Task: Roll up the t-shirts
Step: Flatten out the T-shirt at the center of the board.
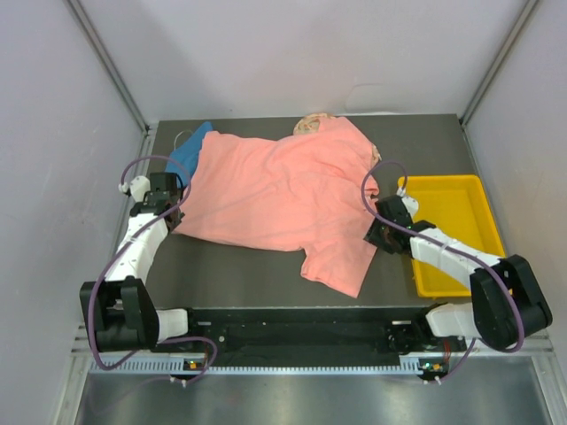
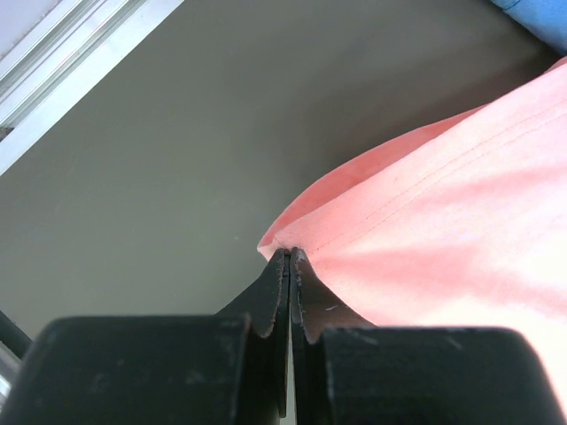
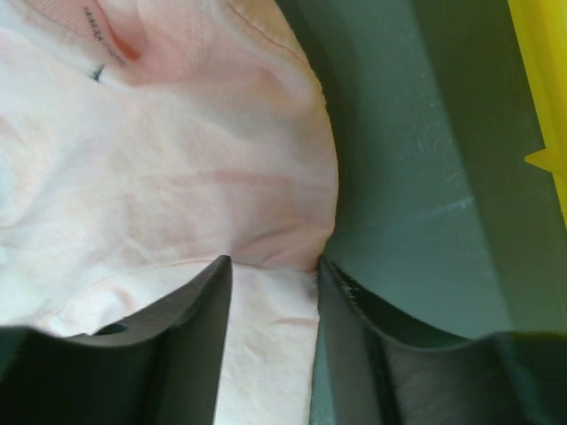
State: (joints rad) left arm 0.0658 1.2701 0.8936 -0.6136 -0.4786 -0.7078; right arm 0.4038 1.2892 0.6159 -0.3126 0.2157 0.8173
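Note:
The salmon-pink t-shirt [image 1: 275,190] lies spread across the middle of the dark table, one sleeve pointing toward the near edge. A blue t-shirt [image 1: 189,149] sticks out from under it at the back left. A bit of floral-print t-shirt [image 1: 308,124] shows behind it. My left gripper [image 1: 174,209] is shut on the pink shirt's left hem; the left wrist view shows the closed tips [image 2: 291,253] pinching the cloth edge [image 2: 425,221]. My right gripper [image 1: 376,232] is at the shirt's right edge, jaws apart, with pink cloth [image 3: 177,177] lying between the tips [image 3: 270,262].
A yellow tray [image 1: 461,232] sits on the right side of the table, right next to my right arm; its rim shows in the right wrist view [image 3: 542,97]. Grey walls and metal frame rails close in the table on the left, right and back.

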